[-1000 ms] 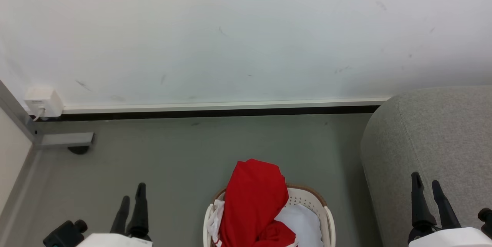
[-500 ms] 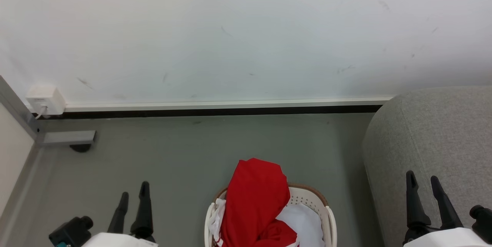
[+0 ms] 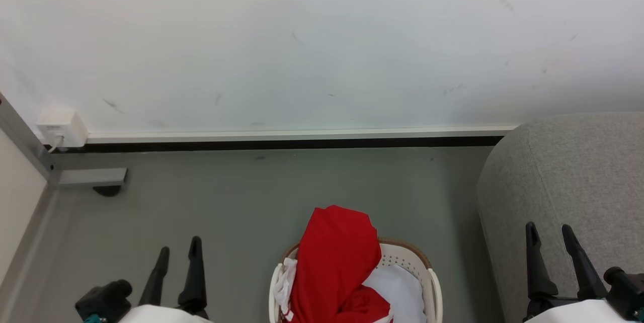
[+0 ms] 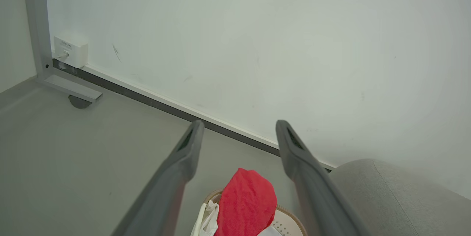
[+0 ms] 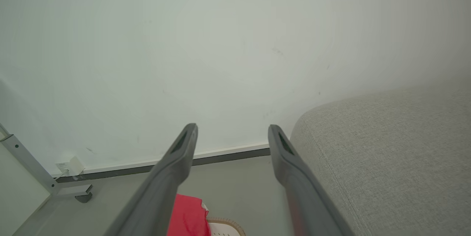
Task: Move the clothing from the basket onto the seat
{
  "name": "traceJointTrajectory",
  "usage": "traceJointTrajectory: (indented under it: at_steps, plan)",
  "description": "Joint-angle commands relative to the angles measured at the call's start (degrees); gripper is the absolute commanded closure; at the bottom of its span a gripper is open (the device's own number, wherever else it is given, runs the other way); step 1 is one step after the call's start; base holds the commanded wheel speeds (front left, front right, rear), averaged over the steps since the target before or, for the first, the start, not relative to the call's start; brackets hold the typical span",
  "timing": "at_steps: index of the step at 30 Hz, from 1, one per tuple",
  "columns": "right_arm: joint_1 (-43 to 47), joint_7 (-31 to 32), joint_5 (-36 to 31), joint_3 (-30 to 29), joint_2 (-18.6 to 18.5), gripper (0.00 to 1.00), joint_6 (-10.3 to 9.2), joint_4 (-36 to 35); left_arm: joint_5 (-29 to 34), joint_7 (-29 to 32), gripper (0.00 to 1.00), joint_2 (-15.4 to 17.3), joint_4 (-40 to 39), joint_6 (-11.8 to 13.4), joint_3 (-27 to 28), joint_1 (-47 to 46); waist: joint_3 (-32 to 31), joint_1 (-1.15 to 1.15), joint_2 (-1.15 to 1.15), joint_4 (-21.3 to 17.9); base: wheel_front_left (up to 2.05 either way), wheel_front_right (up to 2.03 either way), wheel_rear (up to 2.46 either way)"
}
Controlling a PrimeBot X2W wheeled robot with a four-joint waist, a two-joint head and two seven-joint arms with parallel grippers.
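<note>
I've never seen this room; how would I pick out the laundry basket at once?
Start at the big grey sofa on the right, by the white wall. On the grey floor just left of it stands a cream perforated basket with a brown rim. Nothing else nearby holds bright red clothing, heaped above its rim.

Red clothing (image 3: pixel 334 262) heaped in the basket (image 3: pixel 431 288), beside the grey seat (image 3: pixel 568 182).
</note>
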Motion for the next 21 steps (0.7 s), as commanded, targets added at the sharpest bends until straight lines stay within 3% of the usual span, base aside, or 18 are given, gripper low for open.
traceJointTrajectory:
  at_steps: [1,21]
  plan:
    - [-0.8,-0.6,-1.3,0.1,-0.6,0.0,-0.08,-0.6,2.0,-0.5,0.0,0.5,-0.4,0.0,0.0,-0.4,0.0,0.0,0.0,0.0,0.0,0.0,0.0]
    - [-0.3,-3.0,-9.9,-0.6,-0.7,0.0,-0.1,-0.1,10.8,-2.9,0.0,0.6,-0.4,0.5,-1.3,0.1,-0.2,0.0,0.0,0.4,0.0,0.0,0.0]
